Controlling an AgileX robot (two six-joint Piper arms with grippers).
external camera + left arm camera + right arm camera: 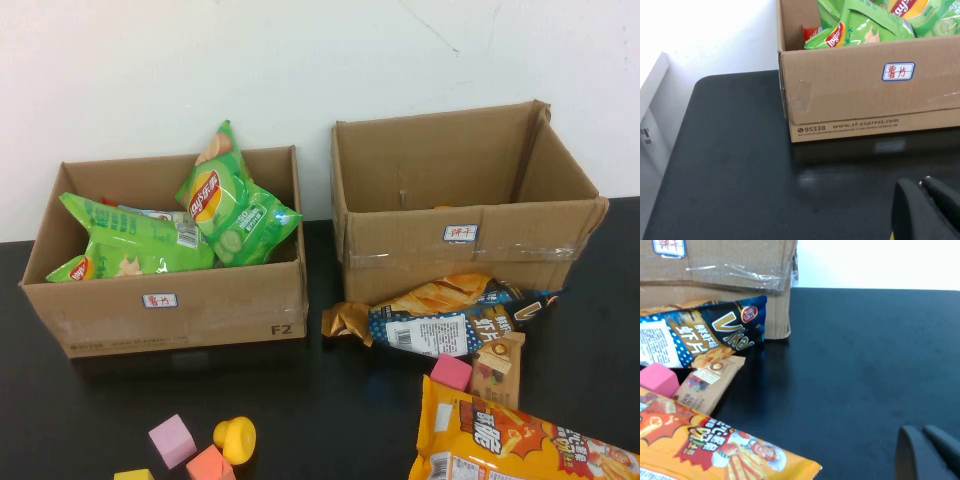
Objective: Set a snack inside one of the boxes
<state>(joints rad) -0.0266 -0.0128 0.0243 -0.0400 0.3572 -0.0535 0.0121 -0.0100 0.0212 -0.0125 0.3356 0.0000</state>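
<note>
Right wrist view: right gripper (927,452) jaws closed, left gripper (925,210) parked.

I see the lower box (860,95) on the dark tabletop (730,165) — green chip bags (865,22) inside. My left end effector (927,210) hovers near its labelled wall.

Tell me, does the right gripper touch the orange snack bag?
Apart. In the right wrist view, bare black table separates the right gripper, shut, from the orange snack bag.
</note>
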